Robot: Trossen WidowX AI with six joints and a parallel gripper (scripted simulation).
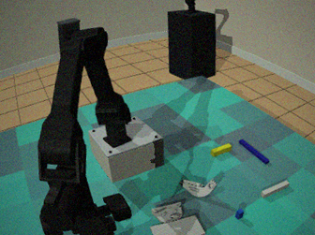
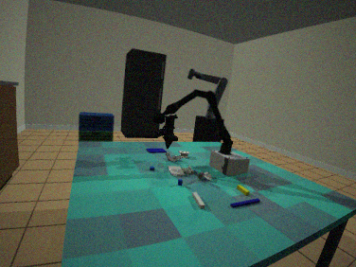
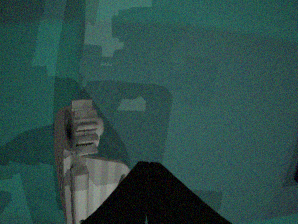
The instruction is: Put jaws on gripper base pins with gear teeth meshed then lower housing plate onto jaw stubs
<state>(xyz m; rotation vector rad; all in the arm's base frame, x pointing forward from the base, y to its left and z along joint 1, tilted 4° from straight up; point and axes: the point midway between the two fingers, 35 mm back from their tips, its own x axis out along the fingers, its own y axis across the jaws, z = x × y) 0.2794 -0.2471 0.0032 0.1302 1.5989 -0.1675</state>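
My gripper [image 2: 169,146] [image 3: 147,171] is shut and empty, above the table's far part. A pale grey toothed part [image 3: 86,131] lies left of the fingertips in the wrist view, its ribbed body partly hidden by a finger. Two pale parts [image 2: 171,157] [image 2: 184,153] lie below and beside the gripper in the exterior view. A flat white plate [image 1: 178,231] [image 2: 175,170] lies on the table against a grey-white part [image 1: 168,211]. A curved pale part, jaw-like, [image 1: 199,187] [image 2: 204,176] lies nearer the arm's base. I cannot tell surely which are the base and housing plate.
The arm stands on a white box [image 1: 136,164] [image 2: 237,166]. A yellow block [image 1: 220,150] [image 2: 242,189], a dark blue bar [image 1: 253,151] [image 2: 245,203], a white bar [image 1: 275,188] [image 2: 199,200], small blue blocks [image 1: 239,213] [image 2: 180,182] [image 2: 151,169] and a blue flat piece [image 2: 155,151] lie around.
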